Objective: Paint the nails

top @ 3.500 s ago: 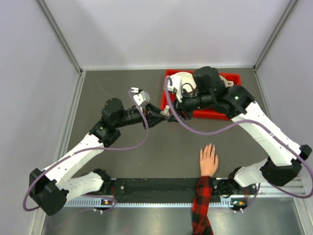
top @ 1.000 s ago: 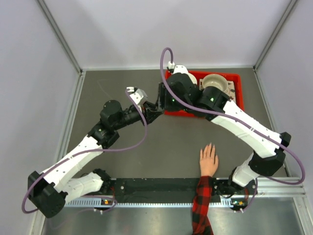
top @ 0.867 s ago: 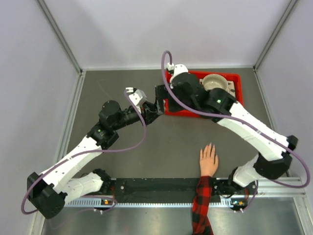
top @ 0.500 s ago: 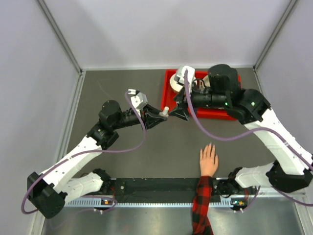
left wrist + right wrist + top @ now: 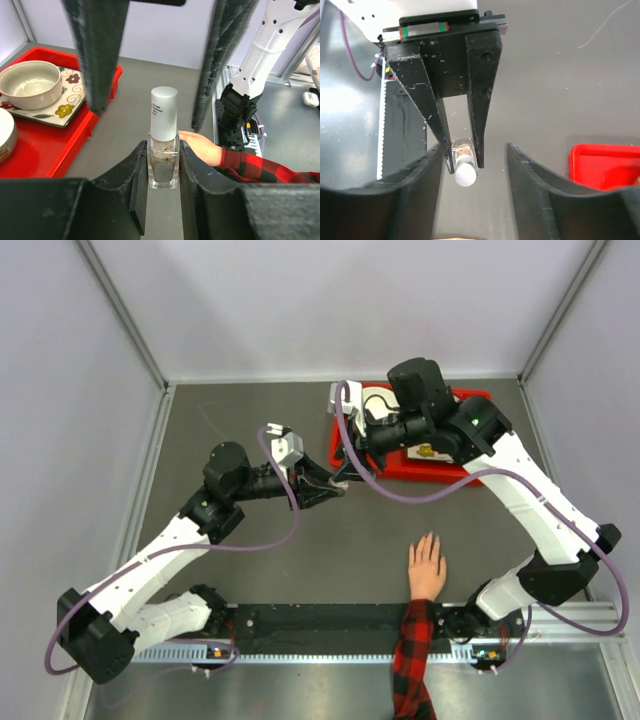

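Observation:
My left gripper (image 5: 163, 172) is shut on a small clear nail polish bottle (image 5: 163, 157) with a white cap (image 5: 164, 111), held above the table. My right gripper (image 5: 474, 192) is open, its fingers (image 5: 97, 50) on either side of the cap without touching it; the bottle also shows in the right wrist view (image 5: 464, 165). In the top view both grippers meet near the tray's left end, left (image 5: 328, 486) and right (image 5: 347, 472). A human hand (image 5: 427, 566) with a red-and-black plaid sleeve (image 5: 413, 660) lies flat near the front edge. Its nails (image 5: 430, 538) are light and look unpainted.
A red tray (image 5: 468, 466) sits at the back right, with a grey bowl (image 5: 29, 84) on a flowered plate (image 5: 62, 107). A black rail (image 5: 320, 620) runs along the front edge. Grey walls close in the table on three sides.
My right arm has swung back and forth over the tray and now brings its open gripper up around the bottle's cap. My left arm has barely moved. The hand has not moved.

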Robot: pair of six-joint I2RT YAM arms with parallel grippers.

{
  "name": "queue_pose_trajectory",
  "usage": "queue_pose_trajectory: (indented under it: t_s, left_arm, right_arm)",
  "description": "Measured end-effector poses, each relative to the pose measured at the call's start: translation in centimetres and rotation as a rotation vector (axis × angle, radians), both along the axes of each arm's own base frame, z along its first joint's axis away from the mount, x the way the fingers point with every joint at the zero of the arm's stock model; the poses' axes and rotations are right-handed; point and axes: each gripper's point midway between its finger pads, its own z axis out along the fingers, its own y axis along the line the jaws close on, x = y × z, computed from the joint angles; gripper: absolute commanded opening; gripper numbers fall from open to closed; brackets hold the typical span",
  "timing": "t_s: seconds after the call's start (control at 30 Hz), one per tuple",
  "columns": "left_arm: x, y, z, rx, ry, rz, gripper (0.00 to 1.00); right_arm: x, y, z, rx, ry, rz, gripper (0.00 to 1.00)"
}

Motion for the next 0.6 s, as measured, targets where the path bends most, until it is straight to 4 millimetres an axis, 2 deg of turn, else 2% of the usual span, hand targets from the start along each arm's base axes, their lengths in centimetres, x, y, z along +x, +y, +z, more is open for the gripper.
queue_pose_trajectory:
  t_s: [0.33, 0.6]
  left_arm:
    - [-0.4, 0.0, 0.1, 0.0, -0.002, -0.021, 0.0]
    - [-0.3, 0.0, 0.0, 0.004, 0.003, -0.021, 0.0]
  right_arm:
    - [-0.9, -0.6, -2.2, -0.043, 0.052, 0.017, 0.5]
    - [-0.7, -1.4, -1.7, -0.032, 0.037, -0.008, 0.48]
